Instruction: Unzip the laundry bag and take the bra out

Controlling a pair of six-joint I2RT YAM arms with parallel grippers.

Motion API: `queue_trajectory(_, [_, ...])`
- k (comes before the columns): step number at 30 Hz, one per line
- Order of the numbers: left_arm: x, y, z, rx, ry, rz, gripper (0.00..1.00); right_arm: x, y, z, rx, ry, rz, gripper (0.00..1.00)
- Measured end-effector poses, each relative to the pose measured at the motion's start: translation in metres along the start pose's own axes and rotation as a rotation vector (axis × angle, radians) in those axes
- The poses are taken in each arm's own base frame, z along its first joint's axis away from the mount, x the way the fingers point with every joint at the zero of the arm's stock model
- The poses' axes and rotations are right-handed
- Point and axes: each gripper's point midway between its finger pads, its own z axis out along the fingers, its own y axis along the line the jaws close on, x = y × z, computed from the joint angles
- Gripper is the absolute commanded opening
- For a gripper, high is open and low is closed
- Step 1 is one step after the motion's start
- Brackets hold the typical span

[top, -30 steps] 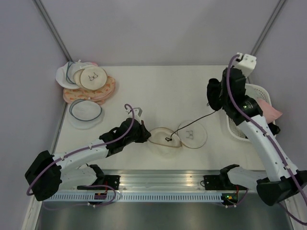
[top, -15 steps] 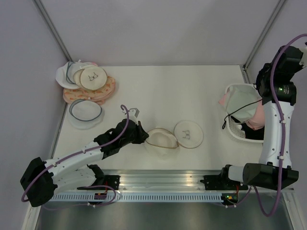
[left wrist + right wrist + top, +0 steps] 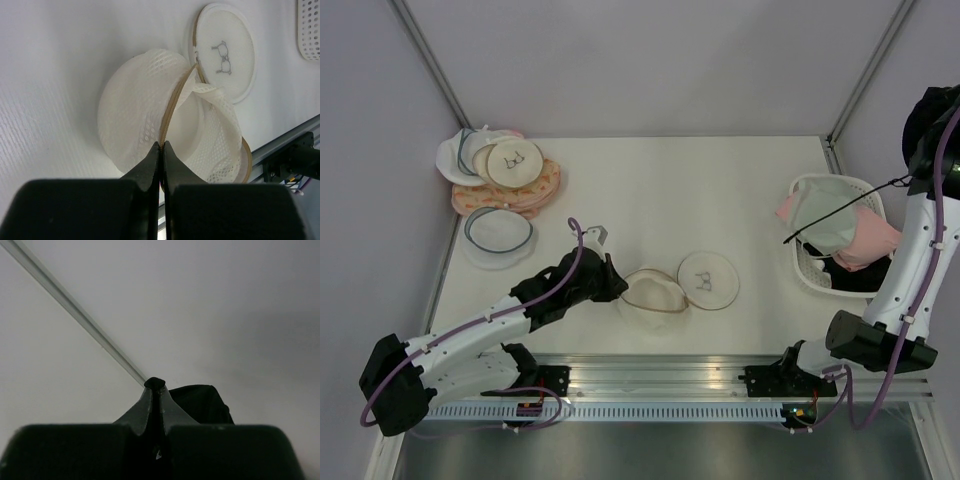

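The laundry bag lies open on the table, a cream mesh pouch with a tan zipper rim. Its round face with the bra outline lies flat beside it on the right. My left gripper is shut on the zipper rim, which the left wrist view shows pinched between the fingers, with the mesh bag beyond them. My right gripper is raised high at the right edge, shut on the black bra. A thin black strap hangs slanting over the basket.
A white basket at the right holds pink and pale green garments. A pile of pink, white and cream pouches sits at the back left, with a flat white disc with a grey-blue rim in front of it.
My right arm has swung further to the right and higher up, carrying the bra; its strap left the bag and now trails over the basket. My left gripper keeps hold of the rim.
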Motion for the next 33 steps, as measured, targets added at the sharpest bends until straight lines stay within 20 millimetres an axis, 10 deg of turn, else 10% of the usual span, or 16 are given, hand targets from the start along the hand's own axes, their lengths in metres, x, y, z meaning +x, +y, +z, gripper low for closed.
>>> queue_trajectory(17, [0.000,-0.004,-0.013,0.020,0.001,-0.043,0.02,-0.013,-0.001,0.014,-0.094,0.021,0.017,0.00])
queue_trajectory(25, [-0.006,-0.010,-0.010,0.021,0.001,-0.045,0.02,0.068,-0.018,0.028,-0.098,0.207,-0.028,0.00])
queue_trajectory(33, [0.004,-0.010,0.003,0.016,0.050,-0.054,0.02,0.237,-0.091,-0.001,0.013,0.588,-0.098,0.00])
